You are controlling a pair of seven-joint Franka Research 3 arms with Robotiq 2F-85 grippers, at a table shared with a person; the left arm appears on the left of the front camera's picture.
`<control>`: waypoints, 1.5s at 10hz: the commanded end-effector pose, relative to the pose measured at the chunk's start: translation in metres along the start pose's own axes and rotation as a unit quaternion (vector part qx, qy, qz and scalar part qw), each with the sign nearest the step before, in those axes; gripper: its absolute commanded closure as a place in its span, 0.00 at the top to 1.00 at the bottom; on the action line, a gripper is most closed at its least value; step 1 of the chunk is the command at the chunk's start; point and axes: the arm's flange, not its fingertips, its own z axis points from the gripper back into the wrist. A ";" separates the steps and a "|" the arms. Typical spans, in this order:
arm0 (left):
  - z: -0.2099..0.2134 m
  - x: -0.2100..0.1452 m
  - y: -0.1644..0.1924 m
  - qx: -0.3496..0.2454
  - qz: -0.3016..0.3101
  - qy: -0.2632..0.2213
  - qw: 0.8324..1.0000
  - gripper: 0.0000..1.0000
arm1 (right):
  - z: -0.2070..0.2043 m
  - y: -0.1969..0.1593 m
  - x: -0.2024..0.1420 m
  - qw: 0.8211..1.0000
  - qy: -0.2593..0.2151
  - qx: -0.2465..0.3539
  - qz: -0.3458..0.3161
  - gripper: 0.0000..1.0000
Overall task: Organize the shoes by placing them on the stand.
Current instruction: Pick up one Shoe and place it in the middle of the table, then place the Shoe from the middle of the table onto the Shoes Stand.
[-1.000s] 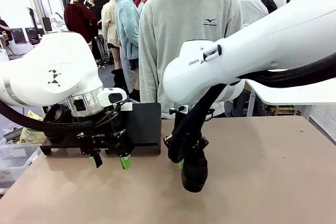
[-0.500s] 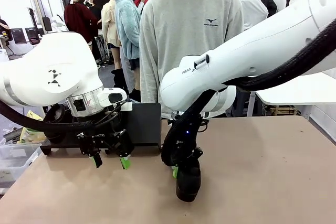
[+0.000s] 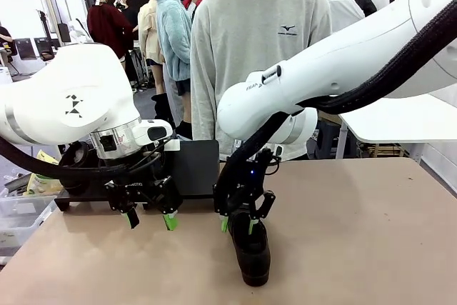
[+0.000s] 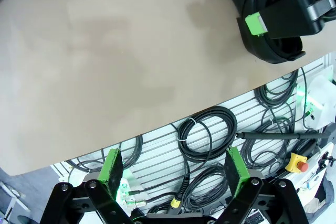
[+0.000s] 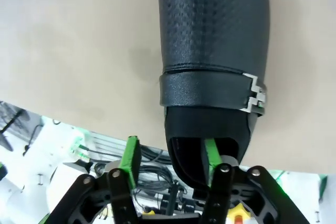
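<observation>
1 shoe [image 3: 250, 251] on table, right gripper [image 3: 237, 225] straddling its heel wall (jaws parted)

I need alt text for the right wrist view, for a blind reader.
A black shoe with a strap and metal buckle lies on the beige table. The right gripper straddles its heel wall, one green-padded finger inside the opening.

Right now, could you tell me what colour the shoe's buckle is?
Silver, on the black shoe; clearest in the right wrist view.
</observation>
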 end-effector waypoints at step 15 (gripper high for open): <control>-0.001 -0.002 0.002 -0.008 -0.002 0.003 1.000 1.00 | 0.071 -0.043 -0.008 0.998 -0.028 0.025 0.054 1.00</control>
